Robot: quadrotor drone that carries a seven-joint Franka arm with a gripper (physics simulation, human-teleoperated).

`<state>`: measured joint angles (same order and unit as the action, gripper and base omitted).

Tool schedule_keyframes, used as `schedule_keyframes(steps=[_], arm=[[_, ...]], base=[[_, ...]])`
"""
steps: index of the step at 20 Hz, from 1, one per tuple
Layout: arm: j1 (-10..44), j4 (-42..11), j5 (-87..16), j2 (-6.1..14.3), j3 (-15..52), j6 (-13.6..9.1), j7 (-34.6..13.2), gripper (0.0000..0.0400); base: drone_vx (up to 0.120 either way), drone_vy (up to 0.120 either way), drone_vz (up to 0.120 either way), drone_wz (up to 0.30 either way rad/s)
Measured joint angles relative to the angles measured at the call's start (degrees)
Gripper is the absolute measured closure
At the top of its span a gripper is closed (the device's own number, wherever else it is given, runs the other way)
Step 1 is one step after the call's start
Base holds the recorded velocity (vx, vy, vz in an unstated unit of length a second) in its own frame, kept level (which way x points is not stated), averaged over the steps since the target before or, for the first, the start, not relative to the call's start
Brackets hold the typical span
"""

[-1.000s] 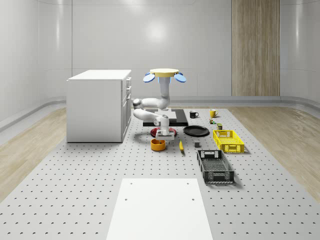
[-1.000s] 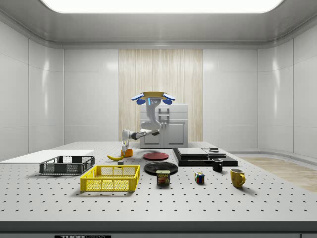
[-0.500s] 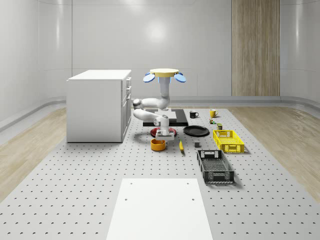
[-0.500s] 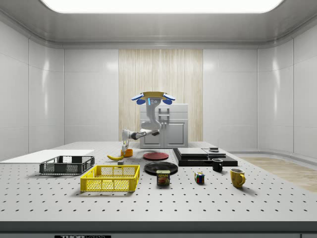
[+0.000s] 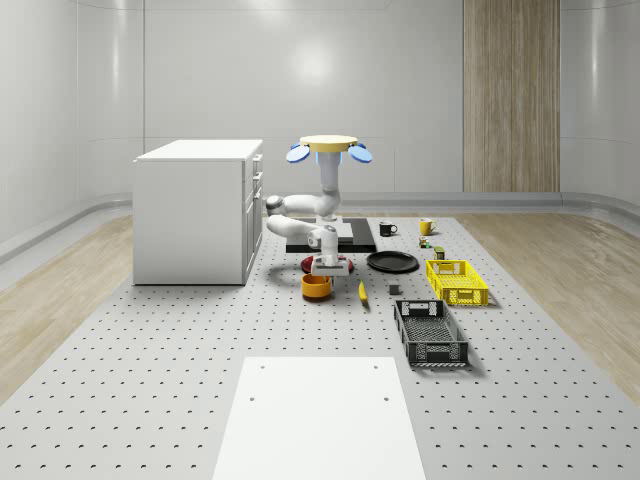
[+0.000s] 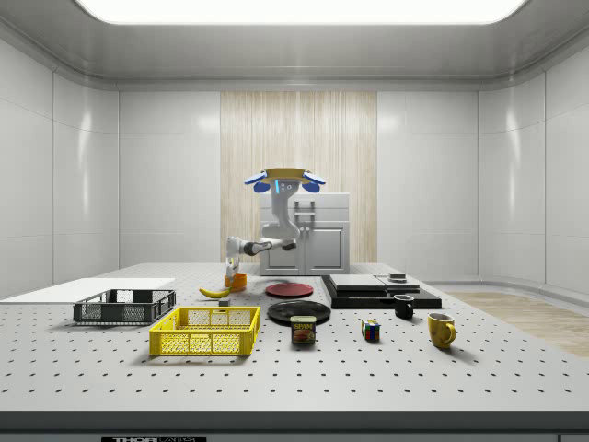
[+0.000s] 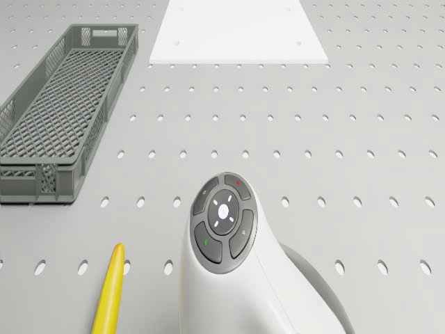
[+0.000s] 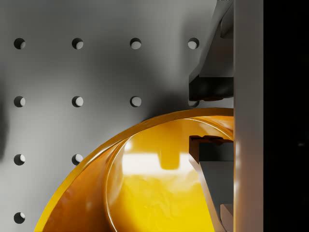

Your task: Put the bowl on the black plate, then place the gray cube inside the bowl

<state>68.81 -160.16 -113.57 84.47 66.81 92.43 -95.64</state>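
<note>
a simulated robotics lab or test room, not a lived-in space. the wide grey perforated floor plate (image 5: 150,380) with its regular grid of holes looks like an optical breadboard. the smooth pale panelled walls (image 5: 200,80) curve into the floor, one vertical wood-grain wall panel (image 5: 510,95) breaks them up, and a large flat ceiling light (image 6: 294,9) lights everything evenly. test props sit spread out on the plate: a white drawer cabinet (image 5: 195,210), a yellow mesh crate (image 5: 456,281), a dark grey mesh crate (image 5: 430,333) and a flat white rectangular board (image 5: 318,415).
</note>
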Motion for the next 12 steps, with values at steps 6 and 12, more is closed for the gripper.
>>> schedule_keyframes(steps=[6, 12], arm=[[-0.34, -0.79, 2.13, 0.05, 2.26, -0.94, -0.1, 0.0299], [-0.38, -1.0, 2.84, 0.18, 2.97, -1.11, -0.17, 0.03]], base=[[-0.053, 0.053, 0.12, 0.0], [-0.12, 0.12, 0.027, 0.0]])
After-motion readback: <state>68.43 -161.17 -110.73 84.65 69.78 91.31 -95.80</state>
